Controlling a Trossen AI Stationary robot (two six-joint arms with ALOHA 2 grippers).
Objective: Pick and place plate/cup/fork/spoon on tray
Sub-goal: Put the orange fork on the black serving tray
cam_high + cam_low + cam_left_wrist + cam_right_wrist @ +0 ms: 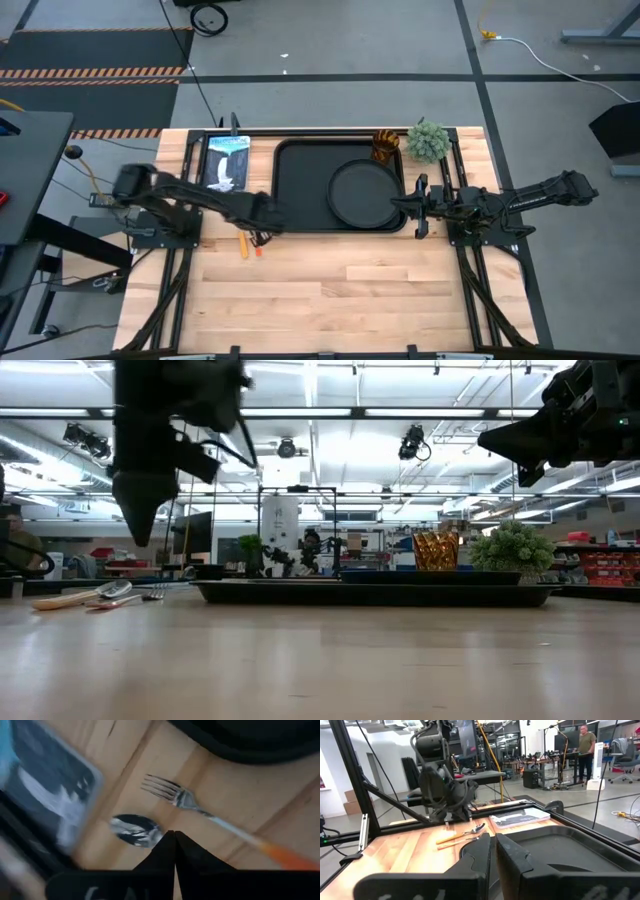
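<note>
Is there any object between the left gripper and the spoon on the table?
Nothing visible. The left gripper, fingers shut, hangs directly above the spoon, which lies bare on the wood beside the fork, outside the tray.

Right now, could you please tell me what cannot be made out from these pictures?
- Spoon: its handle is hidden behind the left tool in the left wrist view.
- Fork: the handle's end is cut off by the edge of the left wrist view.
- Plate: all but its edge hidden in the low view by the tray rim.
- Cup: its base is hidden by that rim in the low view.
- Right tool: cut off by the low view's top edge.
</note>
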